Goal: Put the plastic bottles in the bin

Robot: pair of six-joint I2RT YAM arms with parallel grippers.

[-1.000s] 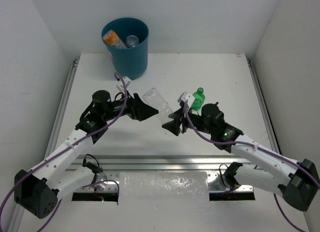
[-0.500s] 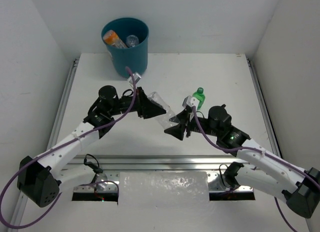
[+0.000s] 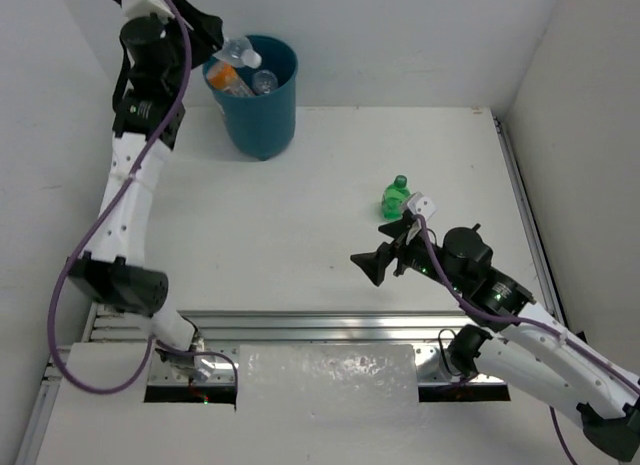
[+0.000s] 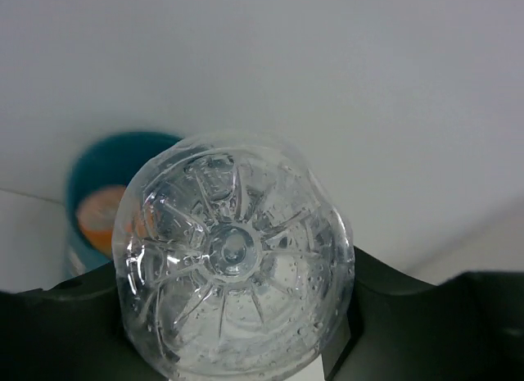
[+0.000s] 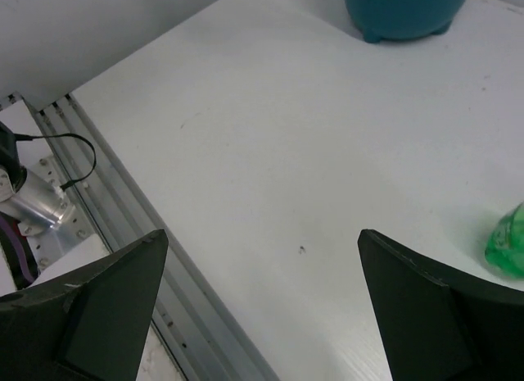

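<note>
The teal bin [image 3: 258, 115] stands at the back of the table, with an orange-labelled bottle [image 3: 228, 80] and a clear one [image 3: 264, 82] inside. High over its left rim my left gripper [image 3: 222, 40] is shut on a clear plastic bottle [image 3: 238, 53]. In the left wrist view that bottle's ribbed base [image 4: 233, 254] fills the space between the fingers, and the bin [image 4: 102, 172] lies beyond it. A short green bottle [image 3: 396, 197] stands upright on the table. My right gripper [image 3: 372, 265] hovers open and empty to the green bottle's near left, and its wrist view catches the green bottle [image 5: 509, 242] at the right edge.
White walls close in the table on the left, back and right. Metal rails [image 3: 330, 325] run along the near edge, with cables and a bubble-wrap sheet [image 3: 328, 377] in front. In the right wrist view the bin's base [image 5: 405, 8] is at the top and the rail [image 5: 123, 192] on the left.
The left arm closed on the clear bottle at mid-table and swung it up and back to above the bin. The right gripper let go of it, opened wide and drew back a little.
</note>
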